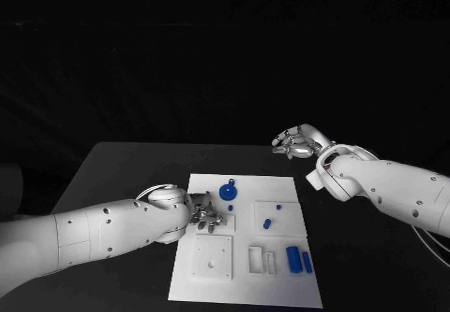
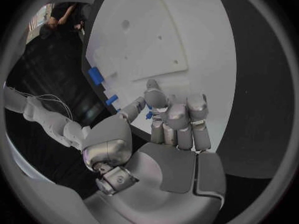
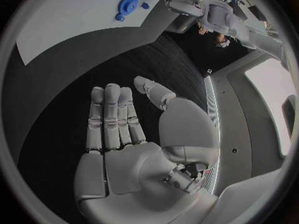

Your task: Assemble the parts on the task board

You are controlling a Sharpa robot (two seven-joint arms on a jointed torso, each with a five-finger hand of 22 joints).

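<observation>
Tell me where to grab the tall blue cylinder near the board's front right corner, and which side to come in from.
Pinch the blue cylinder across its middle, coming straight down from above. It appears to lie flat on the task board, long axis running front to back, so its long sides are exposed. A slimmer blue piece lies close on its right, so finger room there looks tight. The right hand is open and off the board.

Two white arms [image 1: 103,227] – smooth rounded shells, small dark screw holes dotted along. Silver segmented hands: left hand [image 1: 208,218], right hand [image 1: 298,142]. Thin pale cables – possibly wiring – by right arm [image 1: 403,192].
</observation>
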